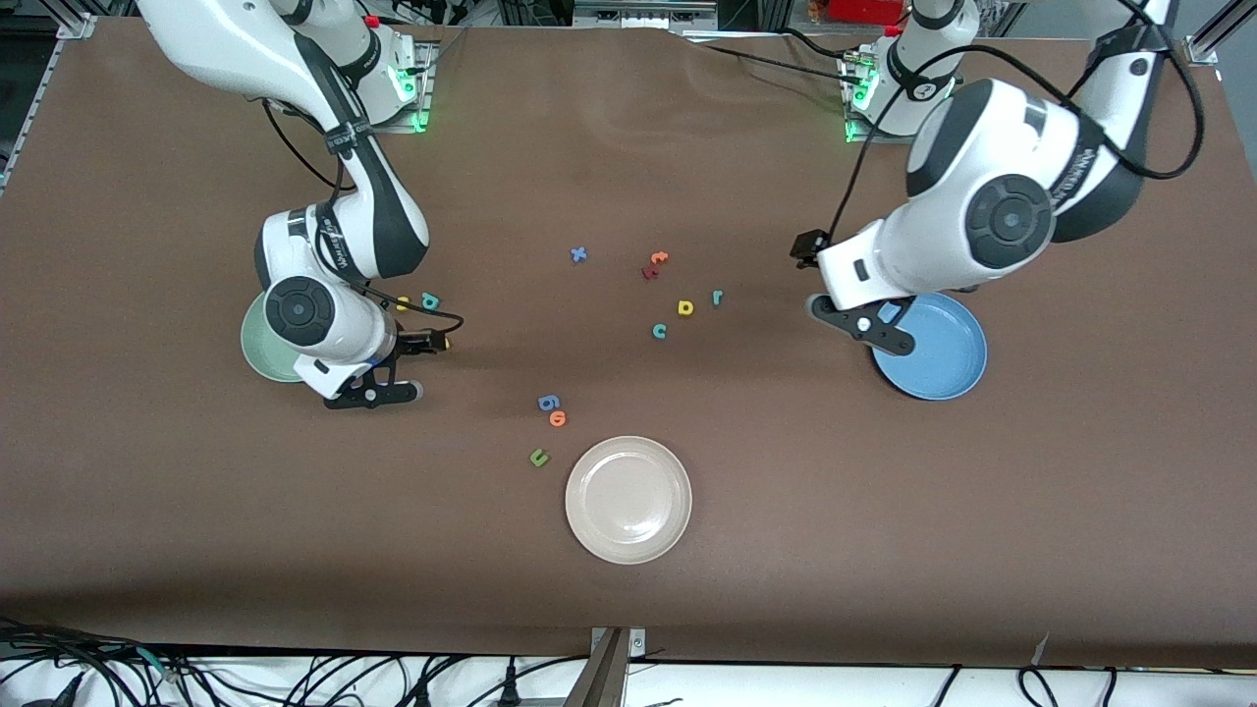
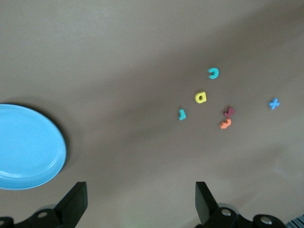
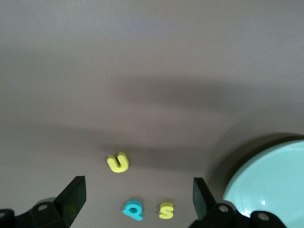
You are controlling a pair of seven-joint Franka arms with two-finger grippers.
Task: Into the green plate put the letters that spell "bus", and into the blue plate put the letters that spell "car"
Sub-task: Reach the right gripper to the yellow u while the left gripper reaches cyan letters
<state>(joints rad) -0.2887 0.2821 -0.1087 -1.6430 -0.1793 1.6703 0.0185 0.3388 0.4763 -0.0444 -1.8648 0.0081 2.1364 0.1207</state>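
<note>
The yellow "u" (image 3: pixel 118 162), teal "b" (image 3: pixel 133 210) and yellow "s" (image 3: pixel 166 209) lie on the table beside the pale green plate (image 1: pixel 257 346), (image 3: pixel 270 185). The front view shows the "b" (image 1: pixel 429 300) and "s" (image 1: pixel 403 303). My right gripper (image 1: pixel 373 393), (image 3: pixel 137 194) hangs open and empty over them. Near the table's middle lie the teal "c" (image 1: pixel 659 331), (image 2: pixel 213 73), yellow "a" (image 1: pixel 685 308), (image 2: pixel 201 97) and teal "r" (image 1: pixel 718 297), (image 2: pixel 182 114). My left gripper (image 1: pixel 862 327), (image 2: pixel 140 197) is open and empty over the edge of the blue plate (image 1: pixel 943 358), (image 2: pixel 28 147).
An orange "t" (image 1: pixel 659 258), a dark red letter (image 1: pixel 649 272) and a blue "x" (image 1: pixel 578 254) lie just farther from the camera than the "a". Blue "g" (image 1: pixel 548 402), orange "o" (image 1: pixel 558 419) and olive "u" (image 1: pixel 538 457) lie by the cream plate (image 1: pixel 628 501).
</note>
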